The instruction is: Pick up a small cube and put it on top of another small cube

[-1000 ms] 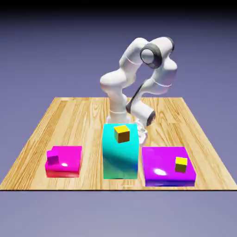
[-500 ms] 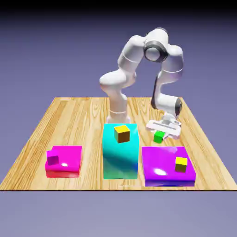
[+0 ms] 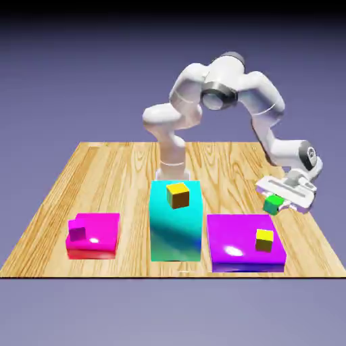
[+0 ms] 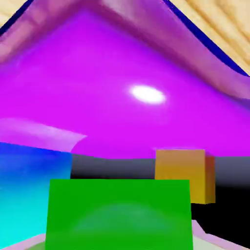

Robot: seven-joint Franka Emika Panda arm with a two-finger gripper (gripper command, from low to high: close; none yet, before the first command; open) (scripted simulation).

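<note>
Green cube [image 3: 273, 204] unmarked, clamped in pincer [image 3: 278, 203]

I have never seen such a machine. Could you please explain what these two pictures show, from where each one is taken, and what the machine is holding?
Both pictures are computer-rendered. The exterior view looks at a wooden table from outside. The white jointed machine is a robot arm, ending in a gripper whose jaws are shut on a small green cube, held in the air above the table near the exterior view's right.

On the table stand three coloured blocks: a pink block with a small purple cube on it, a tall cyan block with an orange-yellow cube, and a purple block with a yellow cube.

The hand view comes from a camera on the gripper. The green cube fills its bottom, with the purple block behind it.
</note>
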